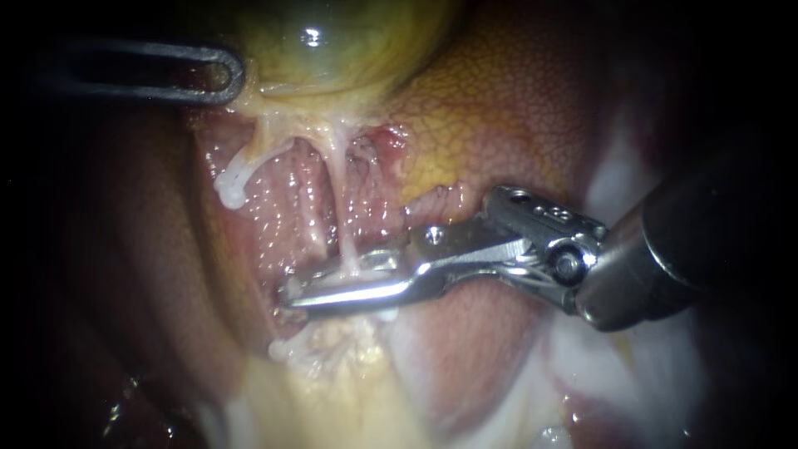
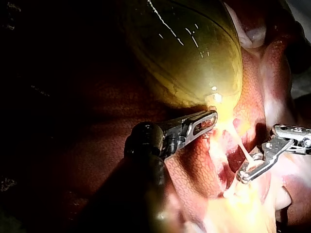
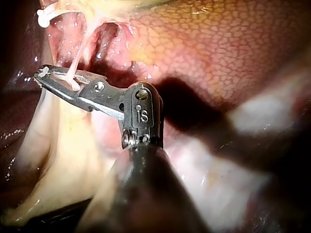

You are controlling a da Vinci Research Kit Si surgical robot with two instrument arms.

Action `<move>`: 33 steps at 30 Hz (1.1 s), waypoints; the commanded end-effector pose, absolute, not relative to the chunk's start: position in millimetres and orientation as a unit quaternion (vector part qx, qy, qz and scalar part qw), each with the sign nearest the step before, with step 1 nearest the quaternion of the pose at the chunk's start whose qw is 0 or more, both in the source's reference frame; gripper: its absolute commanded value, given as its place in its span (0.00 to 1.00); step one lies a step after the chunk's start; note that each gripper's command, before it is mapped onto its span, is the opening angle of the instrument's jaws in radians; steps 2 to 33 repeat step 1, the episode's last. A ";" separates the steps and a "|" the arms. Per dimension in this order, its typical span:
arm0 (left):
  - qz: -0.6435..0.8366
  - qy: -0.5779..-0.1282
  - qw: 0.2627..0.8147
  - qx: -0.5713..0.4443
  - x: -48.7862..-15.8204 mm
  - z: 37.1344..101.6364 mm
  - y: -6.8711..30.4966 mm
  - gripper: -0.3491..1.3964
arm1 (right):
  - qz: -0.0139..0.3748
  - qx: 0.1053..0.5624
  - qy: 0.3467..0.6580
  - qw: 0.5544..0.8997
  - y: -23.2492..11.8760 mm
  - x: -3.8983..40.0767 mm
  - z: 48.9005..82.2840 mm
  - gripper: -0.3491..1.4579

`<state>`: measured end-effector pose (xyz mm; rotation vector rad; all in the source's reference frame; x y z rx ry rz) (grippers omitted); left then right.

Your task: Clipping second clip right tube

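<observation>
your right tool [image 1: 291, 297] is squeezed narrow on the right tube [image 1: 342, 212], which hangs down from the gallbladder [image 1: 332, 41] over the liver [image 1: 499, 100], and your left tool [image 1: 231, 76] holds the gallbladder's edge.

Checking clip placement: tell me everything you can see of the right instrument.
The right instrument is silvery metal: a dark round shaft from the right, a pinned hinge, then two long slim jaws pointing left. They are shut on the thin pale tube hanging from the gallbladder, near its lower end.
</observation>
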<state>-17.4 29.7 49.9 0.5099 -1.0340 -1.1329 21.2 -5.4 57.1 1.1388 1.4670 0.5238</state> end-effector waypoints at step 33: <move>-0.507 -0.462 0.691 0.228 -17.4 49.9 29.7 0.00 | 0.223 0.485 0.625 0.570 -5.3 21.2 57.1 0.00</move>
